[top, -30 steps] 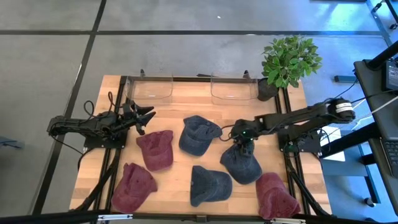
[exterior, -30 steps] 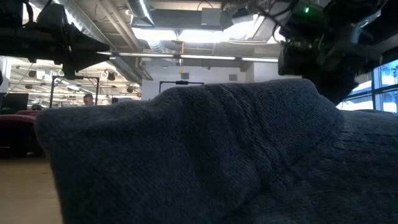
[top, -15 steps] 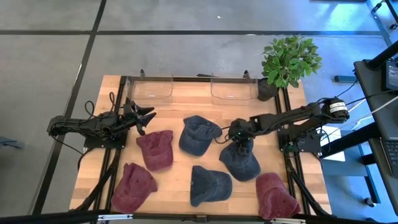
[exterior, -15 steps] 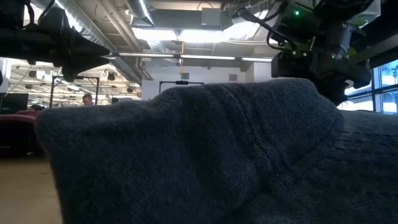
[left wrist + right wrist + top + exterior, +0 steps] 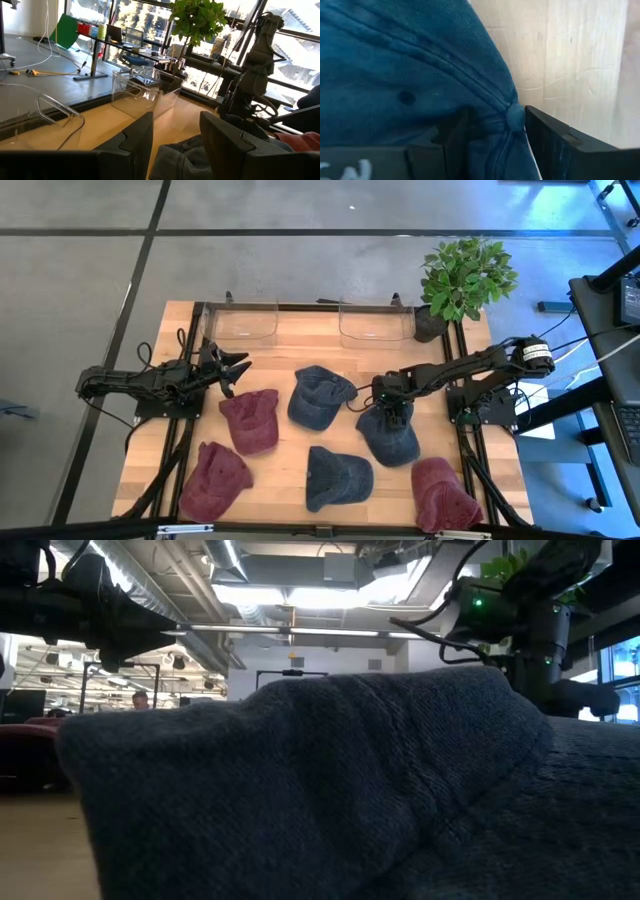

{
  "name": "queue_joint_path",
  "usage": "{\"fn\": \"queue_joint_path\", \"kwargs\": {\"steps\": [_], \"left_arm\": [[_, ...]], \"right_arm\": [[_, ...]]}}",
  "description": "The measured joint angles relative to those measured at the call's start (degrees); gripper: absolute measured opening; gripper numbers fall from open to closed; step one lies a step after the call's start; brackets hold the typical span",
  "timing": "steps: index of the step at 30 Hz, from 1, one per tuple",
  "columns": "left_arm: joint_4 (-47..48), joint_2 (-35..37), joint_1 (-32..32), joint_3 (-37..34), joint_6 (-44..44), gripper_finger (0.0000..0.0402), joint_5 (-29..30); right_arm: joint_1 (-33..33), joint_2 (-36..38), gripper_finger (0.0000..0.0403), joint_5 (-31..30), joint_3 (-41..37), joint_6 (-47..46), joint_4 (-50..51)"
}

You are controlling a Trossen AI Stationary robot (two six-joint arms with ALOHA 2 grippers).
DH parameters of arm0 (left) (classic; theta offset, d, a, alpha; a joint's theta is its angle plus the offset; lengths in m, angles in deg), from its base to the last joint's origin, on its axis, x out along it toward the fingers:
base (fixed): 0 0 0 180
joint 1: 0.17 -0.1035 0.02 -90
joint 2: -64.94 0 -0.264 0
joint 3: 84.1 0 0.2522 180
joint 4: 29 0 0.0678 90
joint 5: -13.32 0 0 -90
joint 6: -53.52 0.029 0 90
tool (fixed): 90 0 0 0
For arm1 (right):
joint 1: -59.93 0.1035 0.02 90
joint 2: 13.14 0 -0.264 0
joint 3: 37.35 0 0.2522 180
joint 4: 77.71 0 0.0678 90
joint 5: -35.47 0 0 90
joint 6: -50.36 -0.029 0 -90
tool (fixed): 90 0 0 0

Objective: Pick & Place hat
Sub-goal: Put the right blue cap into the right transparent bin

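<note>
R tool [image 5: 391, 412] sits down on the crown of a blue cap [image 5: 390, 435], right-centre of the desk [image 5: 280, 350]. Wrist view: cap's top button [image 5: 515, 116] lies between the two fingers, fabric bunched in the gap. Fingers look part open around the cloth, so I judge it not yet grasping the cap; cap not lifted, rests on desk.

Handling (judgement): light, soft, floppy cotton/denim-type cloth w/ raised seams + eyelet [image 5: 406, 97]. Crown will collapse and drape when raised; brim prob. stiffer, will hang lower. Not fragile, not slippery; cloth grips well. Pinch at button/seam junction seems a good hold: seams converge, thicker fabric. Risk: thin pinch slips out, or the hanging part drags a neighbour on lift.

Other caps: blue [image 5: 318, 396] at centre, blue [image 5: 336, 477] at front centre, fills low view as nubbly dark weave. Maroon ×3: [image 5: 250, 418], [image 5: 215, 477], [image 5: 440, 492].

Desk = pale wood planks, dark frame rails. Two clear plastic bins [image 5: 245, 323], [image 5: 375, 323] at the far edge, both w/o caps. Potted plant [image 5: 465, 275] at far right corner.

L tool [image 5: 228, 367] idle at left side, above desk, fingers spread apart, nothing held.
</note>
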Motion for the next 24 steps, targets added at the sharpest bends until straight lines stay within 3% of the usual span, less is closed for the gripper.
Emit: {"fn": "queue_joint_path", "kwargs": {"steps": [8,18,24], "left_arm": [[0.01,0.0,-0.01,-0.01,0.0,0.0157,0.02],[0.02,0.0,0.01,-0.01,0.0,0.0157,0.04],[0.02,0.0,0.01,-0.01,-0.08,0.0157,0.04]], "right_arm": [[0.0,-2.06,0.0172,-0.02,0.19,-0.26,0.23],[0.0,-1.5,0.0045,0.18,-0.01,-1.69,-0.21],[-0.09,-1.03,0.0045,2.61,-0.03,-3.71,-0.17]]}}
